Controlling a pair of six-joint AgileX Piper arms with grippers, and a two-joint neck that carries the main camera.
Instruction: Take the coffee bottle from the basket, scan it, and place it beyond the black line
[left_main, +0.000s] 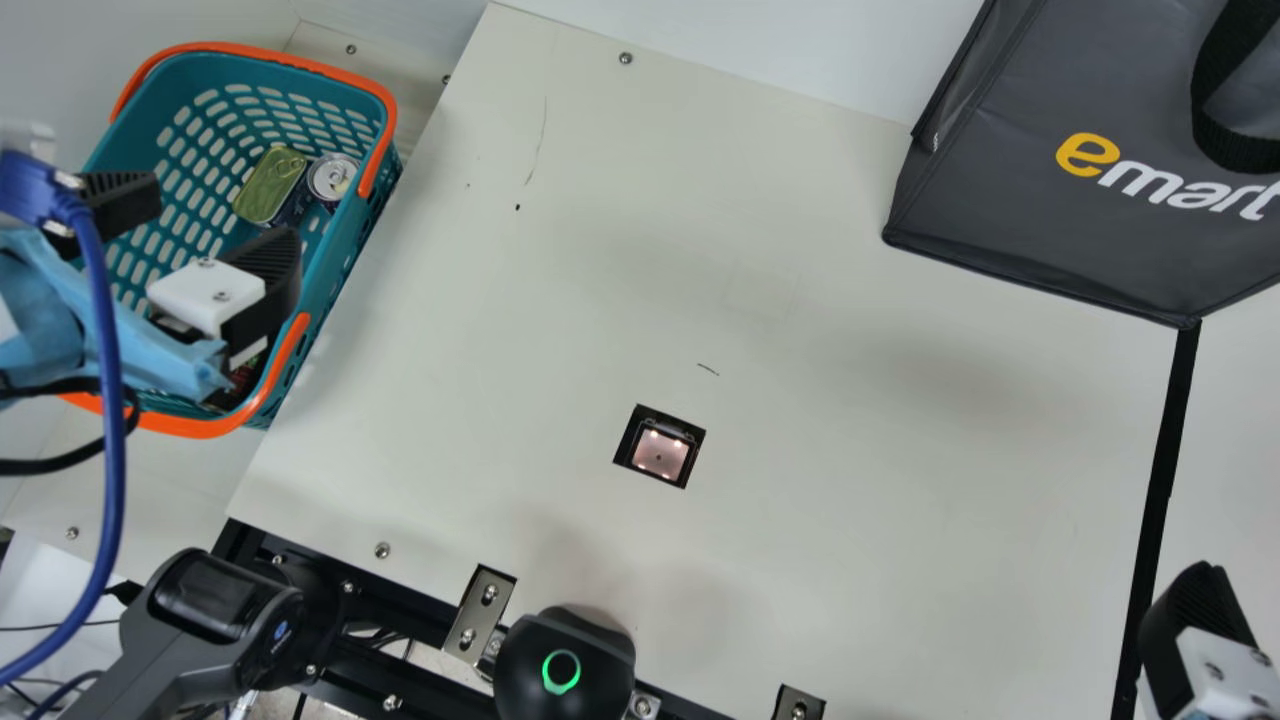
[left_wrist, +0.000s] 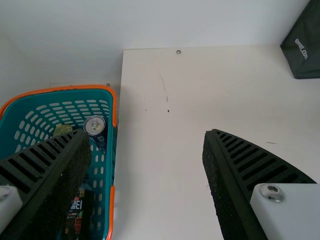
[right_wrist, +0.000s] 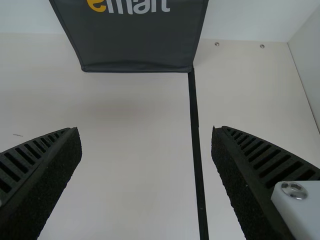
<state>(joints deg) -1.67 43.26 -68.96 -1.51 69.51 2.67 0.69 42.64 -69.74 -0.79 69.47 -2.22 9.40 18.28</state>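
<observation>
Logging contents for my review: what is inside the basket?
A green-topped tin, a can and a dark bottle are visible. The left gripper hides part of the basket, so anything beneath it can't be told.

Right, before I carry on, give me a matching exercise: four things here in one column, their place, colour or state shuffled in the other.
Things:
1. Dark bottle
2. Scanner window
3. Shopping bag
4. Left gripper

Places, colours, states:
A. Dark grey, at one end of the black line
B. Fingers apart, nothing held between them
C. Inside the teal basket
D. Set into the tabletop, glowing pinkish

Right pairs: 1-C, 2-D, 3-A, 4-B
</observation>
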